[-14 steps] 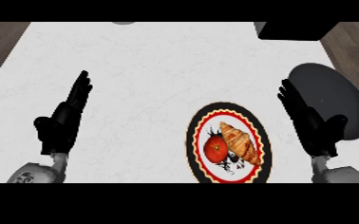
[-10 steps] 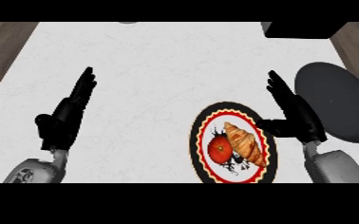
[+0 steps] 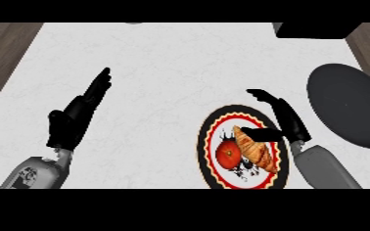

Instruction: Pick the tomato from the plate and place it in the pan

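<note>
1. Sitting on one plate: one tomato, one croissant.
2. One dark pan at right, on the table.
3. Right robot hand over plate's right rim, fingers bent inward, thumb across croissant.
4. Left robot hand resting at left, fingers straight.

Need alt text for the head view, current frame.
The robot's open right hand hovers over a plate holding a tomato and a croissant; a dark pan lies right, and the open left hand rests left.
</note>
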`<state>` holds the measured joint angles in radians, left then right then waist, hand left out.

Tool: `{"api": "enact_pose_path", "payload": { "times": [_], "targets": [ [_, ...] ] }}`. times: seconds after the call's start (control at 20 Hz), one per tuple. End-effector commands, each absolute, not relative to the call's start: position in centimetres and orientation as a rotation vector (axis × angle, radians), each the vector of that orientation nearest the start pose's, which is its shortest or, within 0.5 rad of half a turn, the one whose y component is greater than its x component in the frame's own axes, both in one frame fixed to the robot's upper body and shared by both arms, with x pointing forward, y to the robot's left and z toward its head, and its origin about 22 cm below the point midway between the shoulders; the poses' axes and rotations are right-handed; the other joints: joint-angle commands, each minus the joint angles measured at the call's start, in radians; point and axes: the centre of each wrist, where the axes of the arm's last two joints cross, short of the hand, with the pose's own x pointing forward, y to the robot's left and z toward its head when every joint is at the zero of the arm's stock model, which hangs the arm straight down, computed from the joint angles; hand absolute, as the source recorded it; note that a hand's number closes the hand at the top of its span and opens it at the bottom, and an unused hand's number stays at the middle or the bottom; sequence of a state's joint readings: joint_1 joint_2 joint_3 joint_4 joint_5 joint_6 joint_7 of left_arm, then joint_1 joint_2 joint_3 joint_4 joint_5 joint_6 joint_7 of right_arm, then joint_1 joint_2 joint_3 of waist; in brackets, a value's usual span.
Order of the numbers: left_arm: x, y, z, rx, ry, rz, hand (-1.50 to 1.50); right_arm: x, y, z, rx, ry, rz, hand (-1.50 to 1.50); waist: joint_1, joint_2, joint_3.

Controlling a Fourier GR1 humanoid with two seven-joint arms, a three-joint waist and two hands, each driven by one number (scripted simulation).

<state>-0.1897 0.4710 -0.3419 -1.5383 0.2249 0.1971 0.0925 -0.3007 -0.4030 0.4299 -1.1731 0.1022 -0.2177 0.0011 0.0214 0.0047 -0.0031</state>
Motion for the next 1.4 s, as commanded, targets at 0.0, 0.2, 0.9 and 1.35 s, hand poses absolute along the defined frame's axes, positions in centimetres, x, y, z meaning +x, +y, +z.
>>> {"api": "enact_pose_path", "payload": {
  "times": [0.0,0.2,0.9,1.35],
  "targets": [
    [27.9,26.2,6.6,0.091,-1.505,-0.353,0.0,28.2,-21.1,-4.5,-0.339,-1.419,0.668,-1.5,-0.017,-0.005,0.003],
    [27.2,25.3,5.0,0.092,-1.498,-0.349,0.0,29.1,-22.5,-2.0,-0.352,-1.257,0.965,-1.5,-0.018,-0.006,0.002],
    [27.2,24.3,4.9,0.07,-1.502,-0.367,0.0,34.8,-12.5,7.7,-0.428,-0.652,1.547,-1.5,0.006,-0.002,0.001],
    [26.7,24.1,4.6,0.075,-1.494,-0.342,0.0,30.9,-6.0,6.5,-0.405,-0.491,1.614,-1.5,-0.02,-0.008,0.003]
  ]
}}
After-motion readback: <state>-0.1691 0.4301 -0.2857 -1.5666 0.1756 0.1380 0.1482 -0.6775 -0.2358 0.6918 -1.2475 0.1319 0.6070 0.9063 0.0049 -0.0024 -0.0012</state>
